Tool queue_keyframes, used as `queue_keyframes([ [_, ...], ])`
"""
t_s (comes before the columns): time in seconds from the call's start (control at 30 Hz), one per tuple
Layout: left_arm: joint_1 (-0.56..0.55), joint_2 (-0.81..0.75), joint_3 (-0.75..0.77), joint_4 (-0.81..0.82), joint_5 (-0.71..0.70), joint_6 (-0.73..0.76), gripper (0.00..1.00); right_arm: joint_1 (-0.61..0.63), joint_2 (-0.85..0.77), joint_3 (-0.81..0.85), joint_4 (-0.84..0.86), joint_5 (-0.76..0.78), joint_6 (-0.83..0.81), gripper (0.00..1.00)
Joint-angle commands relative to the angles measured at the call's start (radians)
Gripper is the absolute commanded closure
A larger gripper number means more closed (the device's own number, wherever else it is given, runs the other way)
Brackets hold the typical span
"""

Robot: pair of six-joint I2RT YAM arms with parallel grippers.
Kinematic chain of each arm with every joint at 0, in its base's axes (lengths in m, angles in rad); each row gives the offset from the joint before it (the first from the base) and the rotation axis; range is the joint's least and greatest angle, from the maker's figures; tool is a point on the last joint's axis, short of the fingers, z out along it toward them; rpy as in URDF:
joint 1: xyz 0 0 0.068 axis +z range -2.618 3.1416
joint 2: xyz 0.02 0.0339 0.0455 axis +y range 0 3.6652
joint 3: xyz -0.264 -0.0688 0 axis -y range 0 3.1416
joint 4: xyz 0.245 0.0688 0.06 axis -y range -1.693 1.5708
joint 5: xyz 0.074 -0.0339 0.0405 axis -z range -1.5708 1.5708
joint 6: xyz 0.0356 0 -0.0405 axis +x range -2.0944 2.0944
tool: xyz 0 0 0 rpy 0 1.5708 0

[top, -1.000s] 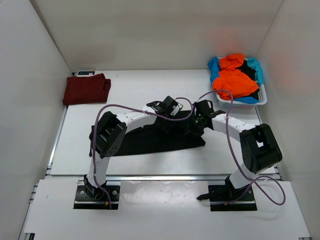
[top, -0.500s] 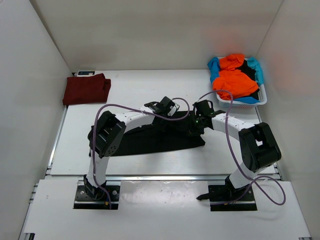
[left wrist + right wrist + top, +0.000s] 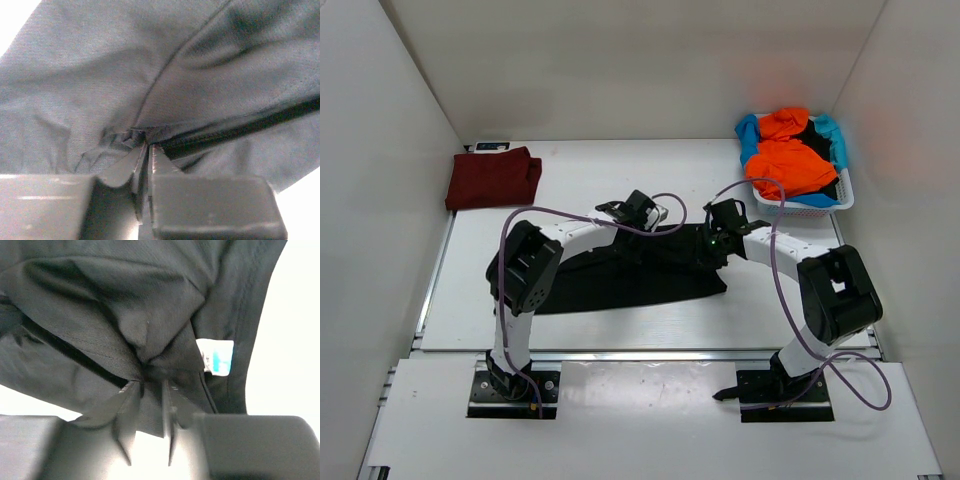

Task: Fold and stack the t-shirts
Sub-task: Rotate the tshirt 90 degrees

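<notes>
**A:** Where does your job stand, seen from above?

**B:** In the top view you have one dark red t-shirt [image 3: 492,178] folded at the upper left of the table [image 3: 740,320]. The black t-shirt [image 3: 620,290] lies spread in the middle of the frame, not yet folded, with both arms bent over its upper edge. At the upper right, the basket [image 3: 842,198] holds orange t-shirts [image 3: 788,165] and a light blue t-shirt [image 3: 748,133] in a heap, with some black cloth among them.

**A:** And the left wrist view?

**B:** Your left gripper [image 3: 148,146] is pinched onto a gathered ridge of the black cloth, jaws nearly together.

**A:** The right wrist?

**B:** Your right gripper [image 3: 152,382] is slightly open over a fold of the same shirt, just beside its white label [image 3: 215,356] and near the cloth's edge.

**A:** So how far along are you?

**B:** Early, I judge. One shirt is done, this one's first fold is yet to come, and the basket load waits. You have no stack yet.
</notes>
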Motion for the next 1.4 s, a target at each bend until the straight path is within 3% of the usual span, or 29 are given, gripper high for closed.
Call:
queue_keyframes([
  [0.0,0.011,-0.085,-0.027,-0.045,0.136,0.006,0.78,0.025,-0.051,-0.008,0.057,-0.056,-0.061,0.76],
  [0.07,0.008,-0.105,-0.039,-0.052,0.188,0.007,0.69,0.028,-0.074,-0.021,0.074,-0.084,-0.082,0.71],
  [0.17,0.011,-0.130,-0.035,-0.066,0.222,0.006,0.61,0.016,-0.123,-0.050,0.091,-0.132,-0.099,0.73],
  [0.37,0.011,-0.155,-0.025,-0.080,0.242,0.002,0.60,-0.021,-0.249,-0.080,0.139,-0.218,-0.130,0.88],
  [0.47,0.015,-0.173,-0.027,-0.098,0.254,0.015,0.60,-0.018,-0.272,-0.084,0.142,-0.254,-0.129,0.89],
  [0.57,0.033,-0.204,-0.045,-0.124,0.262,0.051,0.48,-0.027,-0.266,-0.085,0.120,-0.213,-0.104,0.86],
  [0.63,0.038,-0.237,-0.036,-0.156,0.250,0.076,0.40,-0.052,-0.220,-0.076,0.090,-0.163,-0.080,0.91],
  [0.73,0.099,-0.311,-0.030,-0.157,0.173,0.076,0.38,-0.079,-0.133,0.008,0.041,-0.101,-0.066,1.00],
  [0.8,0.180,-0.361,-0.030,-0.134,0.110,0.067,0.28,-0.083,-0.005,0.105,-0.033,-0.059,-0.070,1.00],
  [0.87,0.304,-0.380,-0.028,-0.126,-0.044,0.058,0.22,-0.073,0.081,0.238,-0.099,-0.008,-0.098,0.99],
  [0.97,0.450,-0.385,-0.079,-0.132,-0.241,0.114,0.24,-0.050,0.211,0.378,-0.191,0.052,-0.133,1.00],
  [1.07,0.582,-0.378,-0.153,-0.167,-0.281,0.176,0.24,-0.032,0.294,0.462,-0.304,0.098,-0.165,1.00],
  [1.23,0.651,-0.371,-0.321,-0.129,-0.424,0.251,0.23,-0.009,0.332,0.495,-0.394,0.196,-0.199,1.00],
  [1.37,0.691,-0.310,-0.366,-0.111,-0.497,0.271,0.22,-0.021,0.381,0.531,-0.424,0.224,-0.222,1.00],
])
